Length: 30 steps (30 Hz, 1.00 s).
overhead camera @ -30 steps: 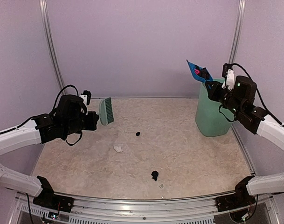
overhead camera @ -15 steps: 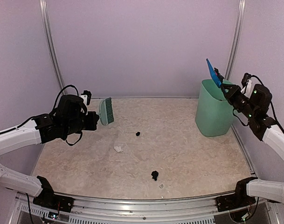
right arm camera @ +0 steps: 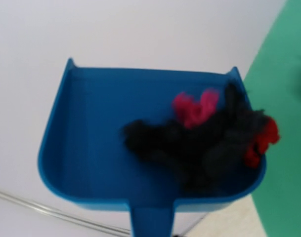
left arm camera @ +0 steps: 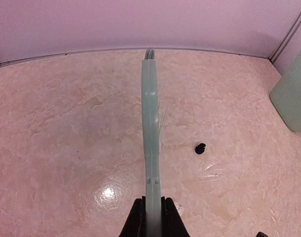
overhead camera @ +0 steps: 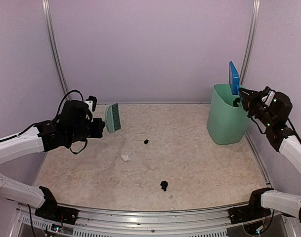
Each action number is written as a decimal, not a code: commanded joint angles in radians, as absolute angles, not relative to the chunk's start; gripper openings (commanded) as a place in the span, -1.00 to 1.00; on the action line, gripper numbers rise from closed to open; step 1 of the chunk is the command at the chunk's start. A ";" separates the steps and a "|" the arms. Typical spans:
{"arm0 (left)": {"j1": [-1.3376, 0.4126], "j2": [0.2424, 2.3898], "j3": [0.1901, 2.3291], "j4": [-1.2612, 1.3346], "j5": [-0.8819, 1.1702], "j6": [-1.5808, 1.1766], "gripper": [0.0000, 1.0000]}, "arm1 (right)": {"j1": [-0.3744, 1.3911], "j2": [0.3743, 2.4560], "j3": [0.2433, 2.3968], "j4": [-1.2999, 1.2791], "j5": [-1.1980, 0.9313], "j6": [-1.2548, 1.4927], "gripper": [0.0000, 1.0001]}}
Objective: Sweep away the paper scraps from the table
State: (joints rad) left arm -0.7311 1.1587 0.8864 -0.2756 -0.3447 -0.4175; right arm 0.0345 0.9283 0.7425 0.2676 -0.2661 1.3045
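Note:
My left gripper (overhead camera: 102,127) is shut on the handle of the green hand brush (overhead camera: 112,117) and holds it above the table's left side; in the left wrist view the brush (left arm camera: 151,133) runs forward from the jaws. Paper scraps lie on the table (overhead camera: 209,163): a black one (overhead camera: 146,141), a white one (overhead camera: 125,157), a black one (overhead camera: 164,185) and a tiny white one (overhead camera: 171,196). My right gripper (overhead camera: 244,96) holds the blue dustpan (overhead camera: 234,78) nearly upright over the bin. Black and pink-red scraps (right arm camera: 209,143) are sliding out of the dustpan (right arm camera: 91,138) into the bin.
The tall mint-green bin (overhead camera: 227,121) stands at the back right, and it also shows in the left wrist view (left arm camera: 293,94). Walls close off the back and both sides. A metal rail (overhead camera: 155,217) runs along the near edge.
My right arm has swung the dustpan to the right and tipped it more upright above the bin. The left arm and brush have not moved.

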 commanded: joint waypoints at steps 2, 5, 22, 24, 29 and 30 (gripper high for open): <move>-0.735 1.156 0.882 -0.232 -0.345 -0.414 -0.97 | 0.014 0.921 0.719 0.280 -0.247 1.572 -1.00; -0.736 1.156 0.879 -0.232 -0.345 -0.414 -0.97 | 0.011 0.929 0.683 0.338 -0.257 1.666 -1.00; -0.801 1.169 0.902 -0.195 -0.140 -0.365 -0.96 | 0.009 1.025 0.828 0.320 -0.364 1.389 -1.00; -0.834 1.185 0.914 -0.184 -0.062 -0.343 -0.95 | 0.012 1.044 0.857 0.312 -0.388 1.310 -1.00; -0.892 1.247 0.946 -0.164 0.112 -0.311 -0.95 | 0.049 1.131 0.955 0.273 -0.506 1.085 -1.00; -0.900 1.256 0.950 -0.165 0.139 -0.304 -0.95 | 0.066 1.153 0.978 0.253 -0.524 1.041 -1.00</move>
State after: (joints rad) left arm -0.8700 1.2198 0.9005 -0.2188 -0.0410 -0.3527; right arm 0.0254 1.0863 0.8944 0.3214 -0.4114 1.2911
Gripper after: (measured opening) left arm 0.074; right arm 0.149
